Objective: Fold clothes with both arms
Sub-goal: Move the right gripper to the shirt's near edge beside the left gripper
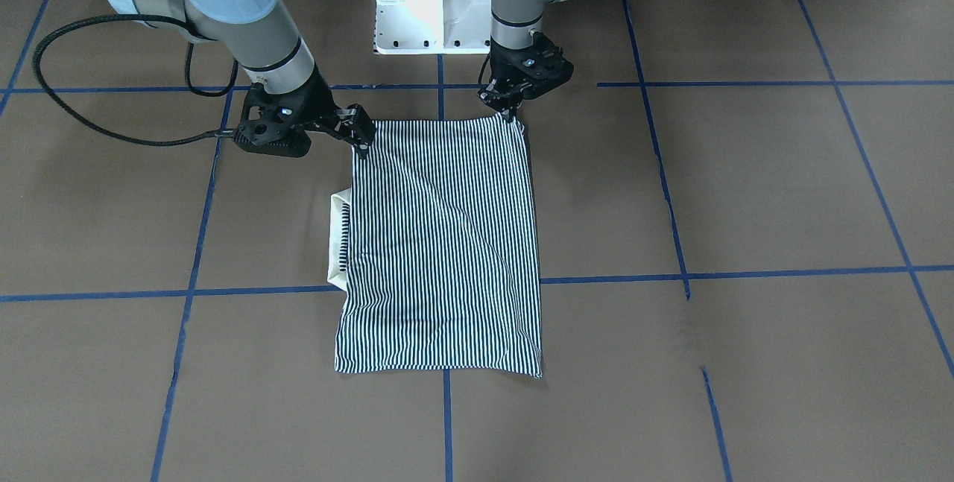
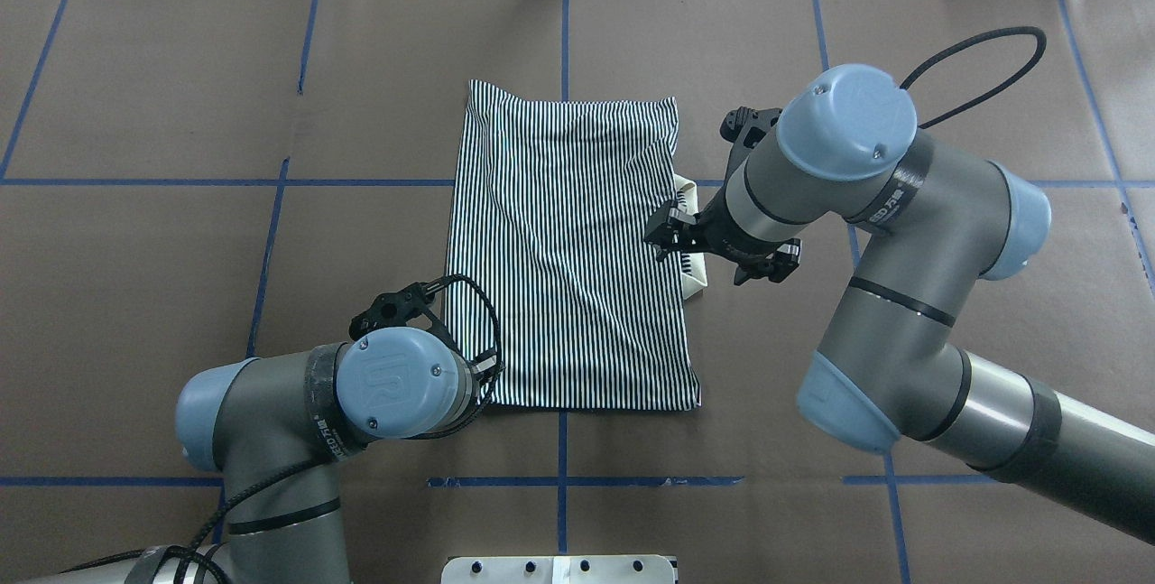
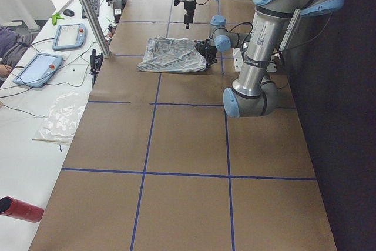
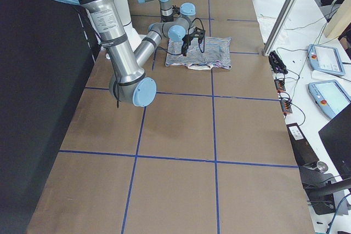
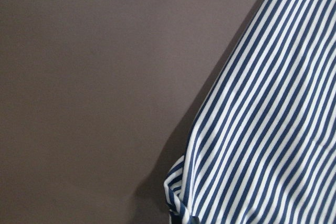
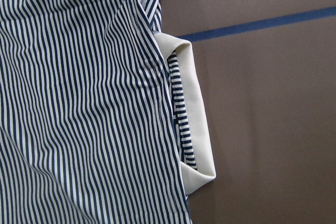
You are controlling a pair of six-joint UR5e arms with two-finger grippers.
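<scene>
The clothes are one navy-and-white striped polo shirt [image 1: 447, 243] [image 2: 568, 250], lying folded into a flat rectangle on the brown table. Its cream collar [image 1: 337, 243] [image 6: 197, 124] sticks out from the edge on the right arm's side. My left gripper [image 1: 509, 111] is down at the shirt's robot-side corner and shut on the cloth, which is bunched there [image 5: 178, 203]. In the overhead view its fingers are hidden under the wrist. My right gripper [image 1: 363, 135] [image 2: 666, 236] hovers open above the collar-side edge and holds nothing.
The white pedestal base [image 1: 425, 5] stands just behind the shirt. A black cable [image 1: 74, 94] loops off the right arm over the table. Blue tape lines [image 1: 745, 273] cross the brown surface. An operators' bench with tablets [image 3: 70, 34] and a metal post [image 3: 88, 10] runs along the far side.
</scene>
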